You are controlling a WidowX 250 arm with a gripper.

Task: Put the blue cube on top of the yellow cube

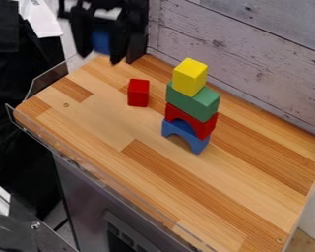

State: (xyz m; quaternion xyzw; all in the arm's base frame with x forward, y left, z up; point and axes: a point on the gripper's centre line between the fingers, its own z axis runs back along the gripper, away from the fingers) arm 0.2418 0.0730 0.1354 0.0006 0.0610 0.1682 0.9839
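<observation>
"Look at the jaws: pinching what?"

"Clasping the blue cube (102, 42), at the view's upper left."

"Where to find the yellow cube (189, 78)?"

"Atop the green block (194, 104), over a red arch (202, 129) and a blue arch (199, 144). Near the stack, see a red block (138, 93); behind the table (252, 206), a plank wall (245, 44)."

- The black gripper (103, 53) hangs high by the tabletop's upper-left edge, near its top corner.
- Its fingers (120, 43) point down and stand apart, in a hold.
- The arm comes in from above.
</observation>
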